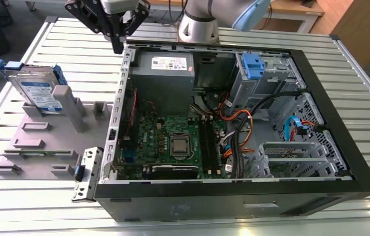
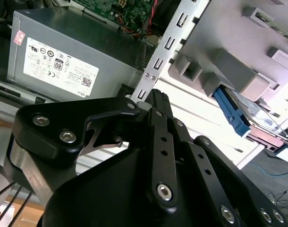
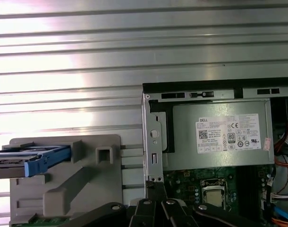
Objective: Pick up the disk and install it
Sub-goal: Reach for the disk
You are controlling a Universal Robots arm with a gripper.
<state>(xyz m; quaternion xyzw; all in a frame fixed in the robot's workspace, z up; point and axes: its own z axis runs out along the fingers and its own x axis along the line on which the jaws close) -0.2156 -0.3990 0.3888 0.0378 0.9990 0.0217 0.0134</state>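
The disk, a silver drive with a blue-and-white label in a blue carrier, stands on edge in a grey holder at the exterior view's left. Its blue carrier edge shows in both wrist views. My gripper hangs above the far left corner of the open computer case, well apart from the disk and on the disk's right in the exterior view. Its black fingers are pressed together with nothing between them. The fingertips also show in the first wrist view.
Inside the case lie a grey power supply, a green motherboard, bundled cables and a drive cage with a blue bracket. The slatted metal table runs around the case. The holder also carries a memory stick.
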